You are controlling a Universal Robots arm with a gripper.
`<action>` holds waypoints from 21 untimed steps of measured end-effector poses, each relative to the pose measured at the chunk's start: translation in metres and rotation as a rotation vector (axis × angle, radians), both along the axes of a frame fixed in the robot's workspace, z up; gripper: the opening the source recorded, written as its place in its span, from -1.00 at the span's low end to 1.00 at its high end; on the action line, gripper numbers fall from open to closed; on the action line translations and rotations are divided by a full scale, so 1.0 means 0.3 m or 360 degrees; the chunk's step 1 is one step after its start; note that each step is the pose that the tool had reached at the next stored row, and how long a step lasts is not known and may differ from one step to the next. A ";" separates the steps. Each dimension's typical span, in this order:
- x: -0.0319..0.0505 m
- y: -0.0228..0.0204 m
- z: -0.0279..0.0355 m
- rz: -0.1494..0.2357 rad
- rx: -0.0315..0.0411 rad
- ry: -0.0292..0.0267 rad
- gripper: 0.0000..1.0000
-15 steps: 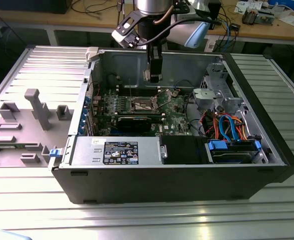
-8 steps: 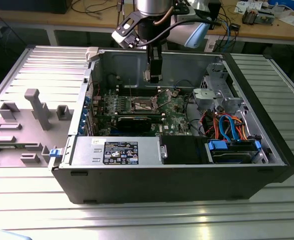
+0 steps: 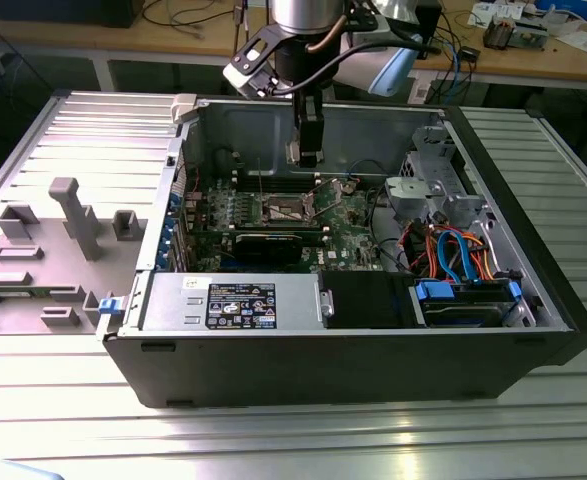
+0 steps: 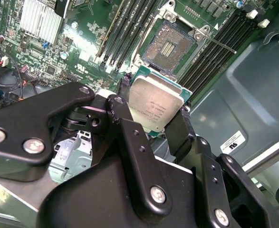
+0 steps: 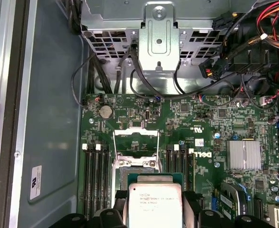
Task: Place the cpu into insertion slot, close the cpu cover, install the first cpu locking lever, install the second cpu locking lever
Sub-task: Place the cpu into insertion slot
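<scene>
Case: a black tower computer case (image 3: 373,370) lies on its side with the side panel off, on a ribbed grey metal table (image 3: 273,440).
Board: a green circuit board (image 5: 210,137) covers the floor of the case.
Gripper: a black two-finger gripper (image 4: 149,114) on a silver arm hangs inside the case above the board. Its fingers (image 4: 118,110) are clamped on two opposite edges of the cpu.
Cpu: the small flat square cpu (image 5: 154,207), with a dull silver-grey metal top and green edging, sits between the fingers. Its metal face is turned towards both wrist views, and it is held clear of the board, not seated.
Insertion slot: the square dark insertion slot (image 4: 170,45) with a silver metal rim is set in the board just beyond the cpu. Its contact field is uncovered.
Cpu cover: the thin silver metal frame of the cpu cover (image 5: 135,134) is swung up off the slot, on the side towards the grey metal drive cage (image 5: 159,28).
Memory slots: long narrow black memory slots (image 4: 129,28) flank the insertion slot on two sides.
Heat sink: a ribbed silver heat sink (image 5: 244,154) sits on the board, well apart from the slot.
Near wall: a silver power supply box (image 3: 233,300) and a blue drive tray (image 3: 468,295) line the case's near side in the exterior view.
Fixture: a grey plastic fixture (image 3: 73,215) stands on the table at the exterior view's left, apart from the case.
</scene>
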State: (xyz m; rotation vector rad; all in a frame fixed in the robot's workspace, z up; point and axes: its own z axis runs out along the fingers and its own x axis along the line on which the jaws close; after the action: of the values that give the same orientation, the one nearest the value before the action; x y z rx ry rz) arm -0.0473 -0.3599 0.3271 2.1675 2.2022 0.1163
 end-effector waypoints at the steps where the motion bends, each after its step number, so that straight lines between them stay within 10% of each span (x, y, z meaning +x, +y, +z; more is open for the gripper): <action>1: 0.000 0.000 -0.001 0.0000 0.0000 0.00000 0.08; 21: 0.000 0.000 -0.045 0.0000 0.0000 0.00000 0.08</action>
State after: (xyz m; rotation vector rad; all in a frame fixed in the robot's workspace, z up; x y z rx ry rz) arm -0.0473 -0.3599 0.3136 2.1676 2.2022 0.1163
